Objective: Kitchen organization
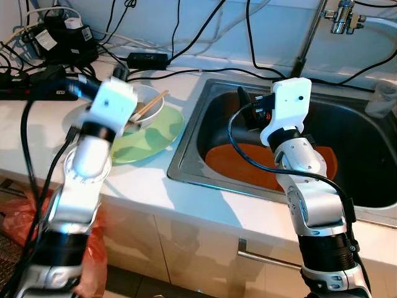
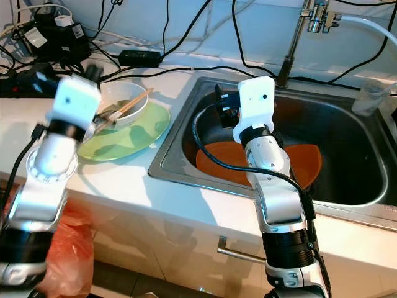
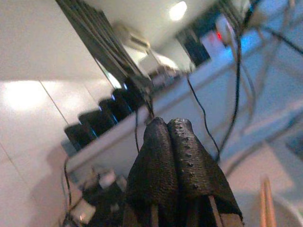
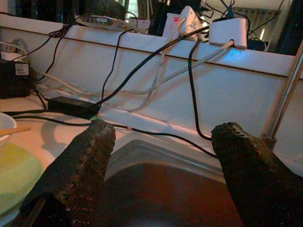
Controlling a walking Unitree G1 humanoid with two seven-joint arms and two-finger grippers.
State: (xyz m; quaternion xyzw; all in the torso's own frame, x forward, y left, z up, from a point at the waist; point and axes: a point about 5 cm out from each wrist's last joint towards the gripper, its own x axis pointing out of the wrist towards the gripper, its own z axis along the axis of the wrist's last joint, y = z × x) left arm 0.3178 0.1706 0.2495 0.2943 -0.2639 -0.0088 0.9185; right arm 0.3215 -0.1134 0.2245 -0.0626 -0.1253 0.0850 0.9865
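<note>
A white bowl (image 1: 151,99) holding wooden chopsticks (image 1: 153,102) rests on a light green plate (image 1: 158,138) on the counter, left of the sink. An orange plate (image 1: 232,162) lies on the bottom of the steel sink (image 1: 186,156). My left gripper (image 3: 168,125) is shut with nothing between its fingers. It hovers just left of the bowl and points toward the back wall. Its arm looks blurred. My right gripper (image 4: 164,128) stands open and empty above the left part of the sink, over the orange plate.
Power strips, adapters and black cables (image 1: 56,43) crowd the back of the counter. A faucet (image 1: 340,17) rises behind the sink, and a clear cup (image 1: 379,99) stands at its right. A red plastic bag (image 1: 15,217) lies on the floor to the left.
</note>
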